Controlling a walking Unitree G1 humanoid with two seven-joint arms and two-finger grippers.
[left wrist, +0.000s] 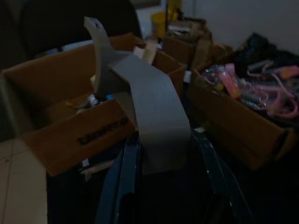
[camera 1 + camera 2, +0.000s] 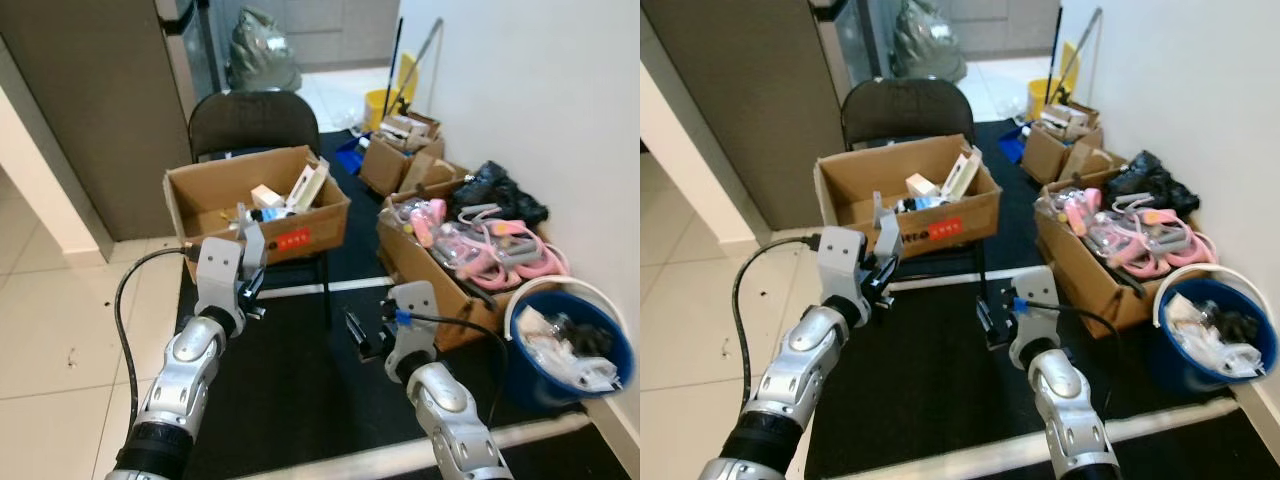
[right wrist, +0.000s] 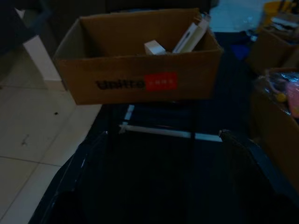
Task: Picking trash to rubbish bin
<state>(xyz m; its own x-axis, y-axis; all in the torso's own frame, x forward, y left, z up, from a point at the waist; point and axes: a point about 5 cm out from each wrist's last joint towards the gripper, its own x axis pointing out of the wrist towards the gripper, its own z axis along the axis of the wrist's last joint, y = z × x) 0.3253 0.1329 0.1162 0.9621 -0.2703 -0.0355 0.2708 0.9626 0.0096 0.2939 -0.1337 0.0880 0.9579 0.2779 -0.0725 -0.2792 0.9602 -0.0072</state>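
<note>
Left pincer is raised just in front of the cardboard box on the black chair, fingers clamped on a grey strip of trash. In the left wrist view the strip stands up betw. the two dark fingers, its curled far end rising toward the box's near wall; the strip is outside the box, not in it.

Right pincer hangs lower and to the right, over the black mat, fingers apart w/ nothing betw. them; in the right wrist view it faces the box's red label.

Blue rubbish bin w/ white rim sits at near right by the wall, well apart from both pincers, already holding what looks like crumpled plastic, tho the view is soft there. Betw. bin and chair, a second box holds pink items. Farther back along the wall: more small boxes, a yellow bucket.
</note>
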